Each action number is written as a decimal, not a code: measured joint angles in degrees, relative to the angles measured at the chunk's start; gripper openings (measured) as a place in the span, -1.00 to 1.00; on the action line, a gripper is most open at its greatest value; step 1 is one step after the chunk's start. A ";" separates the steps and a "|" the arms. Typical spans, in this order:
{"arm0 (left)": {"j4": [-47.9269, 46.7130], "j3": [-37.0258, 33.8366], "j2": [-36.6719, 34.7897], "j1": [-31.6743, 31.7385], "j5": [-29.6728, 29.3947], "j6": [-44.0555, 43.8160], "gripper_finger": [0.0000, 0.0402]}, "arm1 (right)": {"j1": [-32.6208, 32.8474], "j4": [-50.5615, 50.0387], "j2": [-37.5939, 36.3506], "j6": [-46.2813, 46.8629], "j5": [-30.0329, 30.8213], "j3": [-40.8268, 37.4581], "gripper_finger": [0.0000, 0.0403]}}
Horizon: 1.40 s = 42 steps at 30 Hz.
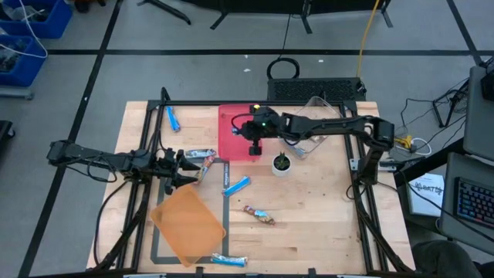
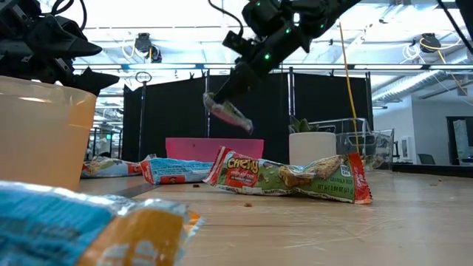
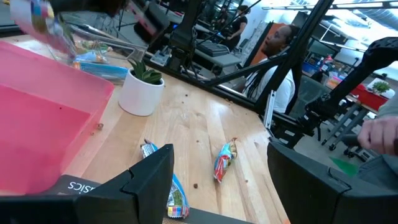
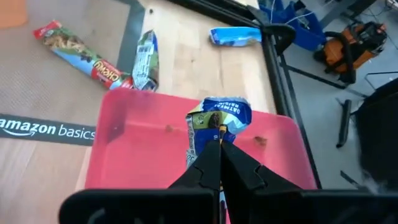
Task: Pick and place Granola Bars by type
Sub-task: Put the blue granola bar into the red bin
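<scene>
My right arm reaches across the wooden bench (image 1: 324, 224) from its far right side, stretched nearly level, with my right gripper (image 1: 255, 147) tipped down above the flat pink plastic tray (image 1: 231, 139). Its jaws are clamped together on a blue, shiny-wrapped granola bar (image 4: 219, 119), which hangs over the middle of the tray, clear of its floor; from table height the bar (image 2: 228, 112) dangles tilted in the air.

My left arm reaches in over the bench's left edge, held well above the wood, its left gripper (image 1: 181, 168) pointing inward with jaws spread apart and nothing between them, just beside the orange translucent plastic tub (image 1: 189, 224).

Other wrapped bars lie loose on the bench: a red-and-green chewy bar (image 2: 288, 177) near the front, a blue bar (image 1: 236, 185) toward the centre, another blue one (image 1: 171, 119) at the far left. A small green plant in a white cup (image 1: 282, 164) stands just beside the pink tray.
</scene>
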 joint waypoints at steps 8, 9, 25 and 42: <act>0.01 0.00 0.02 0.01 0.00 0.00 0.28 | 0.07 0.17 5.82 -0.12 -1.53 3.79 -1.00; -0.01 0.00 0.01 -0.01 0.00 0.01 0.28 | 0.07 -0.13 6.31 0.01 -1.53 4.16 -1.00; -0.01 0.00 0.00 0.00 0.01 0.02 0.28 | 0.22 -3.55 12.71 0.86 -2.88 4.79 -1.00; 0.00 0.00 0.01 0.00 0.02 0.01 0.28 | 1.83 -2.85 16.44 0.27 -3.01 4.76 -1.00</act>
